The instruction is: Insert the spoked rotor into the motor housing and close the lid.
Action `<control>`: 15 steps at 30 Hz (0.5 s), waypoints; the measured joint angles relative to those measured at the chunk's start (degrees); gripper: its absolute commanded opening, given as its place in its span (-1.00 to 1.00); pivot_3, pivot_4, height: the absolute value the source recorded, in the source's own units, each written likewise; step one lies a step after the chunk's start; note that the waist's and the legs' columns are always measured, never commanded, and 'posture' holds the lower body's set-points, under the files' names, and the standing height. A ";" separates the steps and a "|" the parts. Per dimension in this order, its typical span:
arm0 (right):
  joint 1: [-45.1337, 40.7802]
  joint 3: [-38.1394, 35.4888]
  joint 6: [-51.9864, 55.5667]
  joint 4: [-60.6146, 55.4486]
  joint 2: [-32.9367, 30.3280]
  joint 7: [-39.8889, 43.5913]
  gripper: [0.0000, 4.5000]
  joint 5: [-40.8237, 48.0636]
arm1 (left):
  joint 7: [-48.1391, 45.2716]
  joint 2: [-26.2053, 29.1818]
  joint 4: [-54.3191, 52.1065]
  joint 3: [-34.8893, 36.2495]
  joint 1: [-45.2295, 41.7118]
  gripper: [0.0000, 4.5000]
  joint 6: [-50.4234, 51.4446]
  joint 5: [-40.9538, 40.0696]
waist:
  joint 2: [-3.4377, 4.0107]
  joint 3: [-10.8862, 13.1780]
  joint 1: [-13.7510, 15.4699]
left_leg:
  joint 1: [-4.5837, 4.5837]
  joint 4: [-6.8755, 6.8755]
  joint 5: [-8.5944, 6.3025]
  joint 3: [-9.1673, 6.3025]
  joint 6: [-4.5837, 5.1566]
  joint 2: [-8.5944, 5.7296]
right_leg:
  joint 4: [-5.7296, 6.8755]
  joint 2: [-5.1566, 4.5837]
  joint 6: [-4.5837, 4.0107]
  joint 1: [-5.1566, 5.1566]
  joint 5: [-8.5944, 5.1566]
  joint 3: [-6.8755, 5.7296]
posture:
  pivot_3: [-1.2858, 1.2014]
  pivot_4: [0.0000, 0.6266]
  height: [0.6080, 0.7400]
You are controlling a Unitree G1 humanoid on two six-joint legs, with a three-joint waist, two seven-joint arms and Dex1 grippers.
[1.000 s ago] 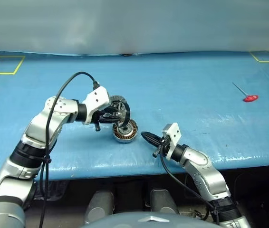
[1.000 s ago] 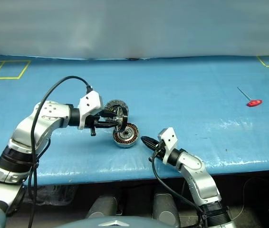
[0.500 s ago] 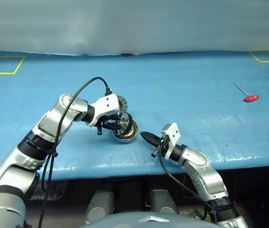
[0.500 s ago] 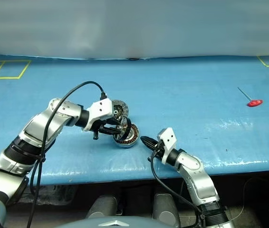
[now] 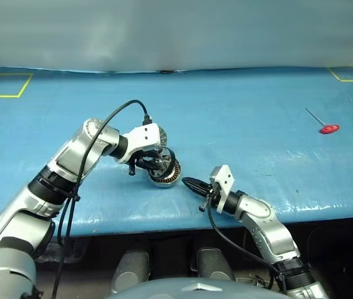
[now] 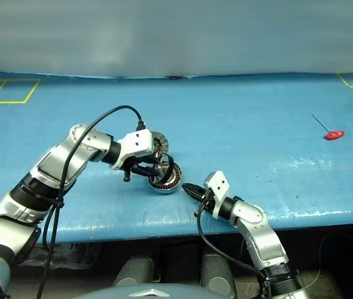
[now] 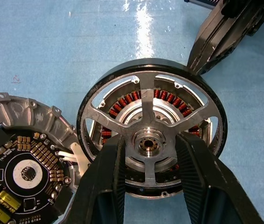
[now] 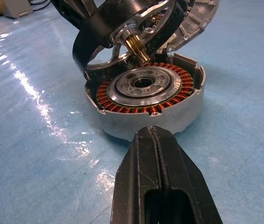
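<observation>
My left gripper point(image 7: 150, 145) is shut on the spoked rotor point(image 7: 149, 93), one finger on each side of its hub. The rotor hangs tilted just over the motor housing point(image 8: 146, 91), its brass shaft pointing at the shiny hub inside the copper coils. The housing sits on the blue table point(image 5: 239, 118). Just behind it lies the lid point(image 7: 24, 140), dark inner face up, its ribbed edge point(image 5: 158, 132) showing past my wrist. My right gripper point(image 5: 186, 182) is shut and empty, low over the table, its tip a short way from the housing's near wall.
A red-handled tool point(image 5: 328, 129) lies far off at the right of the table. Yellow tape squares point(image 5: 2, 84) mark the far corners. The table's front edge point(image 5: 164, 218) runs just below both grippers. My left arm's black cable point(image 5: 111, 115) loops above the wrist.
My left arm has swung in and lowered the rotor, tipping it from upright to slanted over the housing. The right gripper has stayed nearly in place, shut.
</observation>
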 measured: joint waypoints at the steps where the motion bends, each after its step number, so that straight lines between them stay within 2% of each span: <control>1: 0.00 0.05 -0.06 0.08 0.00 -0.05 -1.00 -0.29 | -0.44 0.00 0.00 -0.31 -0.31 -0.43 0.06 0.23 | 0.00 0.00 -0.01 | 0.00 0.00 0.00 0.00 0.00 0.00 | 0.00 0.00 0.00 0.00 0.00 0.00 | 0.03 -0.52 1.00; 15: -0.26 0.96 -0.13 1.92 0.32 -0.31 -1.00 -1.45 | -3.23 0.89 -2.82 -0.24 -0.84 -0.43 3.16 0.10 | -0.01 0.01 -0.08 | -0.01 -0.01 0.00 0.00 0.00 0.01 | 0.00 0.01 0.00 -0.02 -0.01 0.00 | 0.03 -0.52 1.00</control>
